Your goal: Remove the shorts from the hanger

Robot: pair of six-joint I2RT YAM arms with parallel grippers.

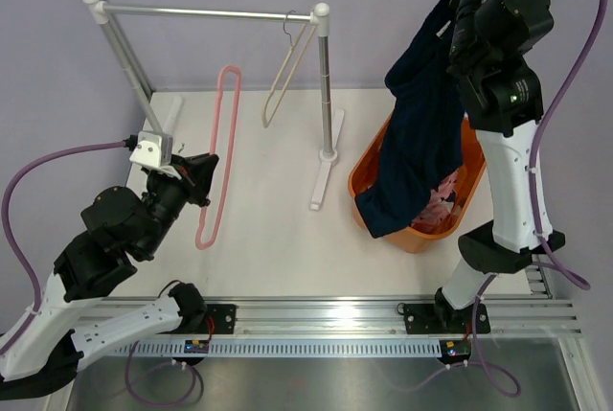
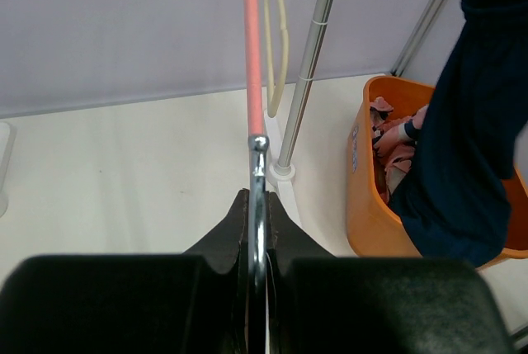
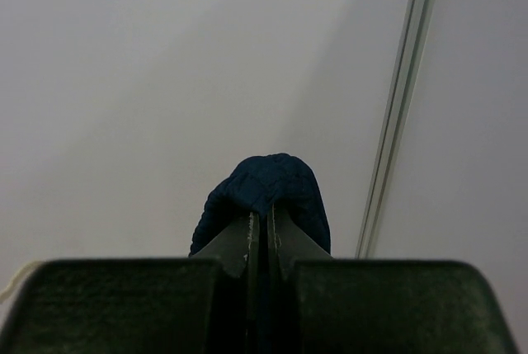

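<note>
The right fingers (image 3: 239, 247) are clenched on a bunched fold of the navy shorts (image 3: 264, 185), pinching the cloth right at the tips. That arm is raised high, so the garment hangs in a long drape down to the orange basket (image 1: 369, 176), where the pink shorts (image 1: 442, 202) lie crumpled inside. The left fingers (image 2: 227, 234) are clamped on the metal hook (image 2: 258, 205) of the pink hanger (image 1: 222, 143), which is bare and reaches out over the table (image 1: 268, 258), well apart from both garments. The navy pair looks free of the hanger, so the step in hand seems to be dropping it into the basket. Its lower hem crosses the basket's near wall, and I cannot tell whether it hangs inside or outside. To do this well, bring the raised hand over the basket's middle, lower it until the cloth piles up inside, and only then let go. Releasing from this height risks the cloth sliding over the rim
</note>
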